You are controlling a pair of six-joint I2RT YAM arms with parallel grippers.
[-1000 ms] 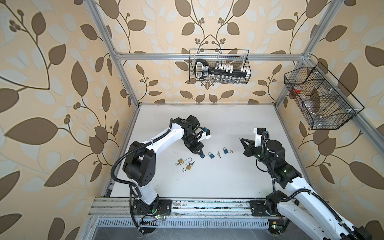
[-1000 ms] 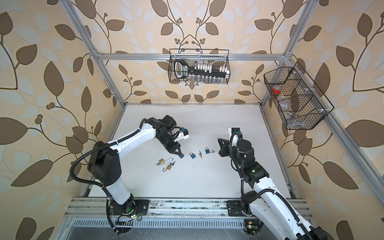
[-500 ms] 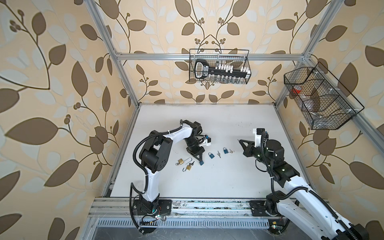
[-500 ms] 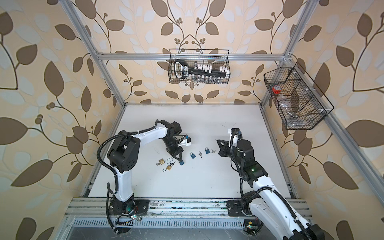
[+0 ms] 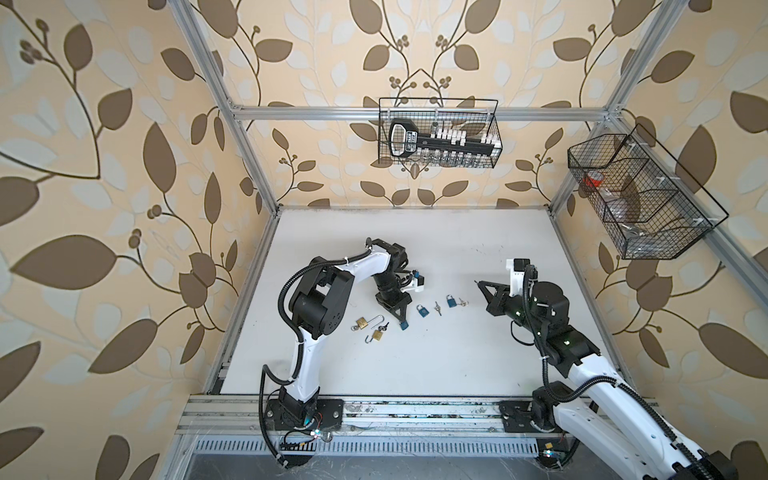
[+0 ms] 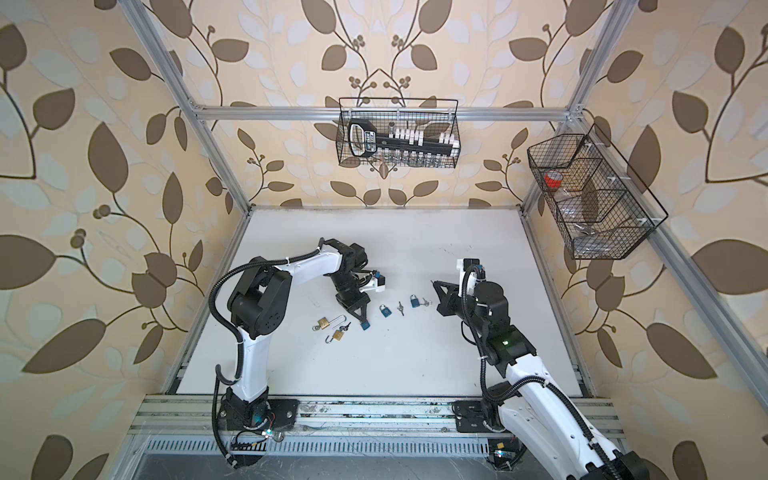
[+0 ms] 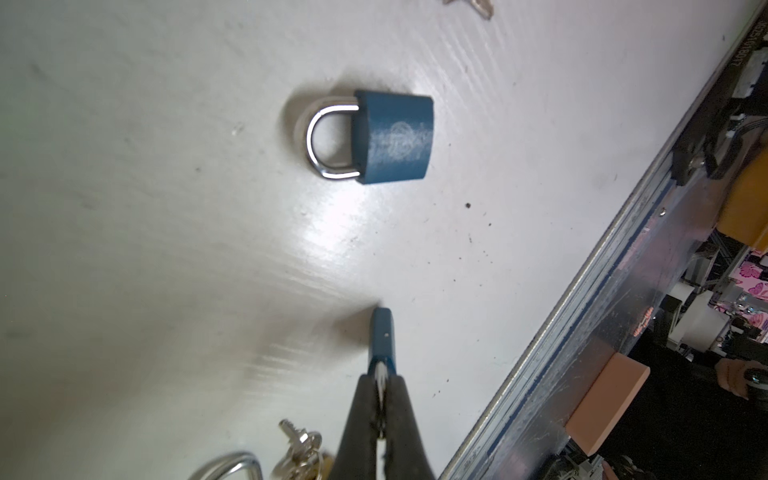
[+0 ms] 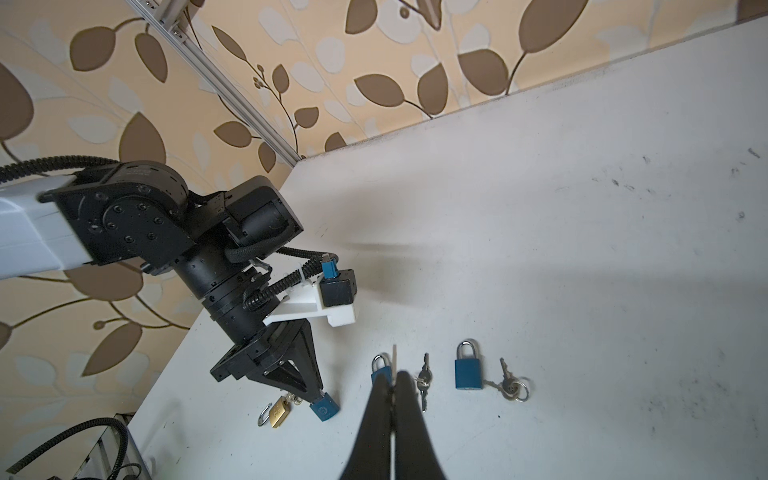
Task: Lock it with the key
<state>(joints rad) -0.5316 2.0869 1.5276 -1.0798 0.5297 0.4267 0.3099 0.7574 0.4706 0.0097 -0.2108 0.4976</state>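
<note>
Mid-table, left gripper pinches blue padlock by its shackle, body free for keying; right gripper clamps thin sliver, presumably the key.

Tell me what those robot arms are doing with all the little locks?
They are working on locking padlocks with keys. The left tool is shut on a blue padlock, held low over the white table. The right tool is shut too and hovers nearby; something thin pokes from its tip, too small to name. Two other blue padlocks with shut loops, loose keys and two gold padlocks lie on the table.
</note>
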